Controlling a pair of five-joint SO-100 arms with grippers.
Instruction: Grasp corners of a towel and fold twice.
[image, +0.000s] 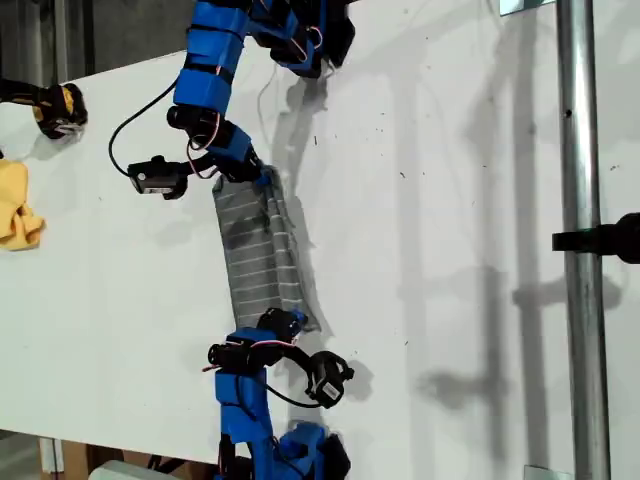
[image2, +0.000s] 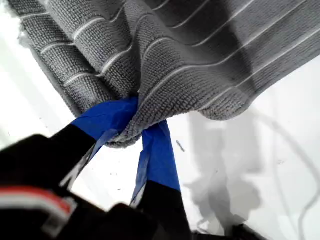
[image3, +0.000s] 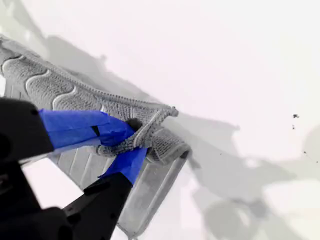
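My first gripper (image2: 135, 127) and my second gripper (image3: 131, 140) each pinch the towel (image: 258, 255), seemingly mid-fold, unfinished.

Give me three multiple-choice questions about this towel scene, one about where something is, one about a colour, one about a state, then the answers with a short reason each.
1. In the exterior view, where does the yellow cloth lie?
A. At that view's left edge
B. Under the towel
C. Beside the metal pole

2. What colour are the towel's stripes?
A. Red
B. White
C. Black

3. What is my first end effector doing?
A. Hanging open above bare table
B. Holding the yellow cloth
C. Shut on the towel

Answers:
1 A, it sits at the left edge, far from the towel and the pole.
2 B, thin white lines cross the grey weave.
3 C, the first wrist view shows both blue fingers pinching bunched grey fabric; my second end effector likewise grips the towel.
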